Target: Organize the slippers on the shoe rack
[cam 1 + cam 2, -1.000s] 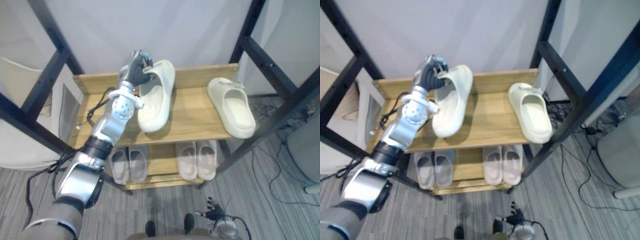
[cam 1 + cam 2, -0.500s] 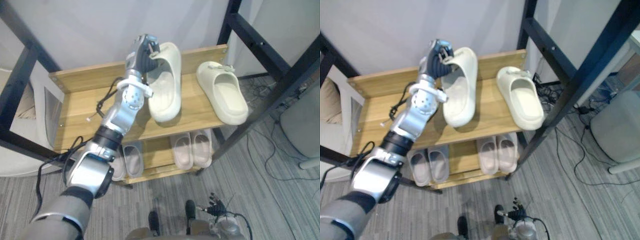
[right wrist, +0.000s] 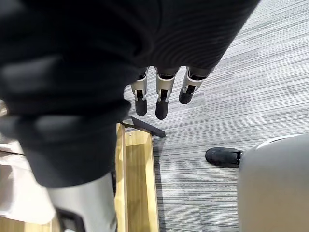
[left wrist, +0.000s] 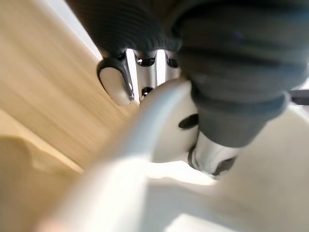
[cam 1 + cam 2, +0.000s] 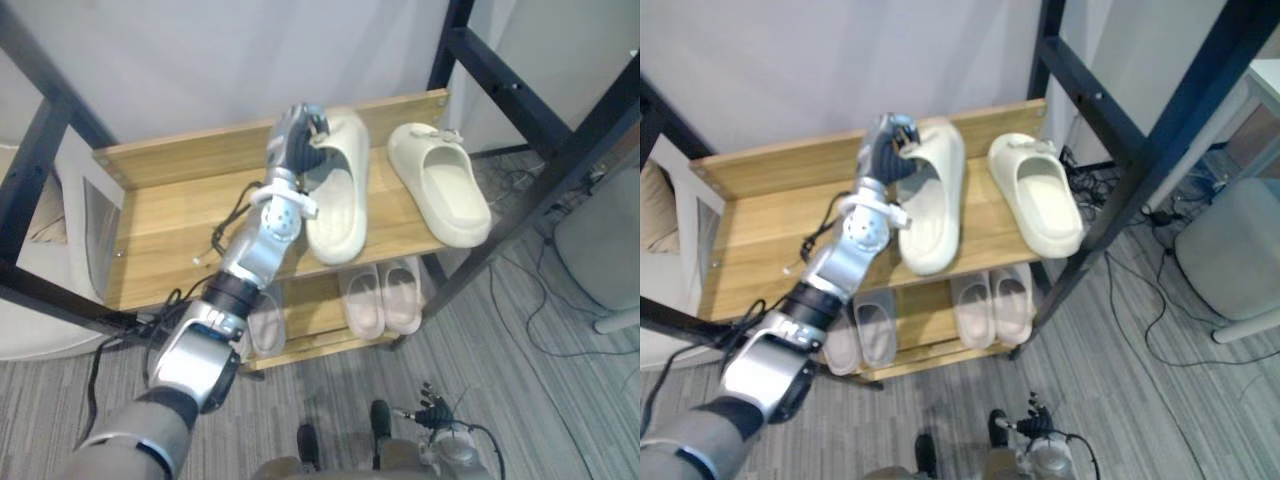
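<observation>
Two cream slippers lie on the wooden top shelf (image 5: pixel 170 210) of the shoe rack. My left hand (image 5: pixel 298 135) is shut on the toe end of the left slipper (image 5: pixel 340 195), at the back of the shelf. In the left wrist view the fingers (image 4: pixel 116 82) curl over that slipper's rim (image 4: pixel 145 140). The other cream slipper (image 5: pixel 440 185) rests a short gap to its right, toe toward the back. My right hand (image 3: pixel 161 99) hangs low over the floor, fingers straight.
On the lower shelf stand two pairs of pale slippers, one pair (image 5: pixel 385 298) at the right, the other (image 5: pixel 265 318) partly behind my arm. Black frame bars (image 5: pixel 520 95) cross at both sides. A grey rounded object (image 5: pixel 600 250) sits on the carpet at the right.
The camera has shifted. My left hand has carried the left slipper rightward, so the gap to the right slipper is smaller. The right slipper has stayed put.
</observation>
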### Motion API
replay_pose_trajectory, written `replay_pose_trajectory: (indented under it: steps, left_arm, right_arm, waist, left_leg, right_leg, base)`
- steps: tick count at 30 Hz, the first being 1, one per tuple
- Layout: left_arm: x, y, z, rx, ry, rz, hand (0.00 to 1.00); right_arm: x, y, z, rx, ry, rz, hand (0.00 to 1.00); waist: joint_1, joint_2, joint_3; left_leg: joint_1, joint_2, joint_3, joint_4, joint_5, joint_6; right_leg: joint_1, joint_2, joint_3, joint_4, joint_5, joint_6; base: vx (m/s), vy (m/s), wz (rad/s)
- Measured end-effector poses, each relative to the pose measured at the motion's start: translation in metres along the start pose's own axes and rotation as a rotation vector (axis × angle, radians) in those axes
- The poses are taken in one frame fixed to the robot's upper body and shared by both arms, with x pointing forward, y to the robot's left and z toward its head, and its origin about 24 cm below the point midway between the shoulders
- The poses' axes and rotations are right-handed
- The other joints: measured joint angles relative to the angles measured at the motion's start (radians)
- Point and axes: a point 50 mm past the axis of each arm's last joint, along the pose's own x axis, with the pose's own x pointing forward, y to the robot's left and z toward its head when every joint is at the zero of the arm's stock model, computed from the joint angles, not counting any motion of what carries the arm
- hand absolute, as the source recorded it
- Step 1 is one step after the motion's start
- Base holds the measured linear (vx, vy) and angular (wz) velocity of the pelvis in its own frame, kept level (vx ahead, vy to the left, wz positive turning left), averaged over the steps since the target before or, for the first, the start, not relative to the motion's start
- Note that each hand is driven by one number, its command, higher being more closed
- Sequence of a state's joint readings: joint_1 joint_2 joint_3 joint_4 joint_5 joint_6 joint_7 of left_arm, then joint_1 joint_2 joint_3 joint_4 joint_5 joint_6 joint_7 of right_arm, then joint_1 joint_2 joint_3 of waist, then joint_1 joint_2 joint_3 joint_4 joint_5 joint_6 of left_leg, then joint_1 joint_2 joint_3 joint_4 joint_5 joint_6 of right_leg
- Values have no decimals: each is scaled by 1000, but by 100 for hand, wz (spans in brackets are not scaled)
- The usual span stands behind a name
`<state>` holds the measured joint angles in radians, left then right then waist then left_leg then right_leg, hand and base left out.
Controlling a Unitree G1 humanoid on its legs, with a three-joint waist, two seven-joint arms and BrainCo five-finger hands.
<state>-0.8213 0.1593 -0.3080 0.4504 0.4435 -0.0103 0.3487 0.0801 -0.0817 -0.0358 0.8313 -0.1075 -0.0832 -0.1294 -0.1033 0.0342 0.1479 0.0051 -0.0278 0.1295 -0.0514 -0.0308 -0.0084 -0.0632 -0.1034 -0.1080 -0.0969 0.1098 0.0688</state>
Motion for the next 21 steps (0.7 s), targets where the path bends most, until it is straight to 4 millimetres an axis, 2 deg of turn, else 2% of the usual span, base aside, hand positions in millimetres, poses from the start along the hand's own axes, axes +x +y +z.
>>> replay_pose_trajectory:
  steps: [14, 15, 21]
  left_arm:
    - [-3, -4, 0, -11, 5, -3, 100]
    - [-3, -4, 0, -9, 5, -2, 0]
    - [1, -4, 0, 16, 6, -4, 0]
  right_arm:
    - [0, 1, 1, -3, -4, 0, 0]
    - [0, 1, 1, -3, -4, 0, 0]
    - [0, 0, -1, -4, 3, -2, 0]
  waist:
    - [-4, -11, 7]
    - [-5, -12, 7]
    - [-5, -14, 9]
  left_leg:
    - [12, 0, -7, -4, 0, 0]
    - [13, 0, -7, -3, 0, 0]
    - [12, -1, -2, -4, 0, 0]
  right_leg:
    - [13, -1, -15, 0, -2, 2]
    - [13, -1, -14, 0, -2, 2]
    - [10, -1, -10, 0, -1, 2]
  base:
    - [-5, -5, 2]
    - [0, 0, 0]
    - [-16, -5, -1]
